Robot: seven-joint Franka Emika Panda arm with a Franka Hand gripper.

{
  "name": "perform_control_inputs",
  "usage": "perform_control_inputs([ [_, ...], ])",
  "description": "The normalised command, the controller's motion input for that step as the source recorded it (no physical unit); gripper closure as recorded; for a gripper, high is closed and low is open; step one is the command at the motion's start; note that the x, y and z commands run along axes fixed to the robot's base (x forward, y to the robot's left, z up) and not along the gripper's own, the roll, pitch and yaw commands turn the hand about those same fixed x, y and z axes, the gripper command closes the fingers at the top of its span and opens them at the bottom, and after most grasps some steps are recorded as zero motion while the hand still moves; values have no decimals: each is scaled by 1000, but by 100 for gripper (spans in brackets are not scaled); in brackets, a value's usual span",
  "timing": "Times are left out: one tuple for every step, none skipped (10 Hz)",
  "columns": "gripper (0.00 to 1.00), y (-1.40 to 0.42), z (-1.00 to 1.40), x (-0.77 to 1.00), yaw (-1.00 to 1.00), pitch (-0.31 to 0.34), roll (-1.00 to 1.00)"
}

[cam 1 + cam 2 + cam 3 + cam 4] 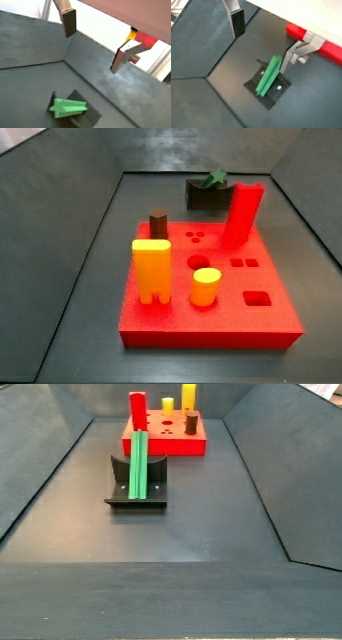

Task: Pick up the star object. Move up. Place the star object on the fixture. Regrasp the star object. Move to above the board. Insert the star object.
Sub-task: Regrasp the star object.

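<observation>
While resting on the fixture [136, 492], star object [138, 466] untouched, gripper [264, 42] spread wide and empty above.

Seen in both wrist views: silver fingers [69, 22] far apart with nothing between them, green bar lying along the dark bracket below, star end [68, 107] facing the lens, red board [314, 41] edge past one finger. Seen in both side views: bar propped on the bracket just beside the board [214, 318], perhaps tilted; tall red peg [243, 216], yellow-orange peg [151, 271] and brown peg [159, 224] upright; gripper out of sight.
</observation>
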Motion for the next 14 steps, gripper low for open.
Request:
perform_control_inputs([
  [0, -51, -10, 115, 135, 216, 1000],
  [0, -52, -14, 116, 165, 234, 1000],
  [0, -54, -17, 120, 216, 241, 894],
  [0, -58, -13, 128, 239, 214, 718],
  [0, -62, -14, 143, 261, 169, 485],
  [0, -59, -15, 152, 266, 144, 375],
  [0, -45, -4, 154, 266, 94, 239],
  [0, -52, -9, 139, 259, 57, 198],
  [0, -59, -13, 115, 233, 20, 183],
  [0, -60, -13, 110, 217, 6, 176],
  [0, 41, -1000, 40, 239, -59, 158],
  [0, 42, -1000, 41, 219, -65, 159],
  [0, 36, -1000, 51, 159, -106, 149],
  [0, 32, -1000, 55, 132, -121, 133],
])
